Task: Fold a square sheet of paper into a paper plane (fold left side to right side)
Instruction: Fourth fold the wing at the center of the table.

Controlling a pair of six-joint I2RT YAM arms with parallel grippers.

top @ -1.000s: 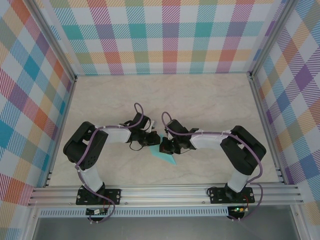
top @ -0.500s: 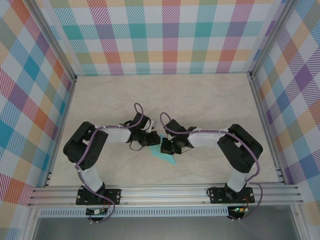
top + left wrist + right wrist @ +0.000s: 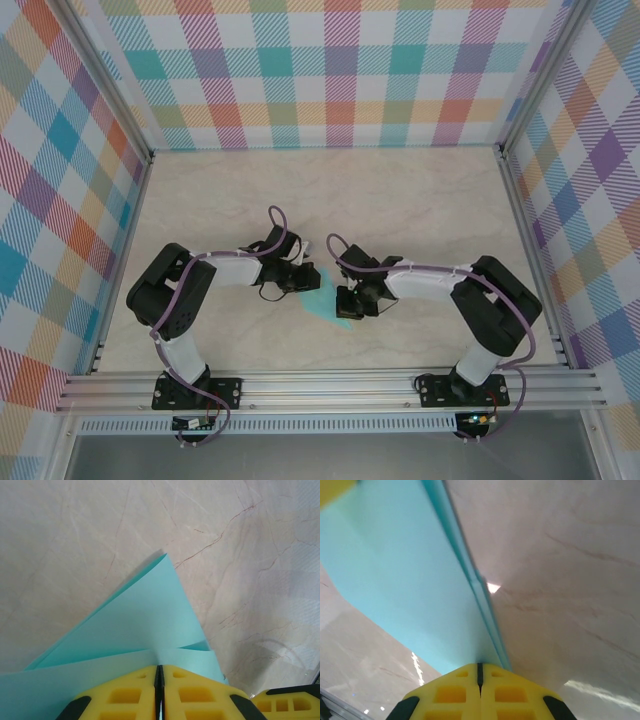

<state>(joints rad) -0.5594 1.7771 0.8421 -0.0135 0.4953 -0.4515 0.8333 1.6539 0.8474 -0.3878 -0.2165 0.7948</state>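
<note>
Folded turquoise paper (image 3: 325,303) on marble table (image 3: 400,200), plaid walls (image 3: 340,70) around. Left gripper (image 3: 159,680) and right gripper (image 3: 480,672) both press on the paper, partly covering it from above.

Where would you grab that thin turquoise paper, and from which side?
Probably at an edge, coming in level with the table from the side: the turquoise paper lies thin and nearly flat, offering nothing to grasp from above. The left gripper holds the paper down from above; the right gripper presses along the layered fold.

Your left arm (image 3: 172,290) and right arm (image 3: 495,300): black joints, white links, looping purple cables (image 3: 278,222); left gripper (image 3: 159,671) and right gripper (image 3: 480,667) show yellow fingers (image 3: 125,695), black trim, square recesses.
</note>
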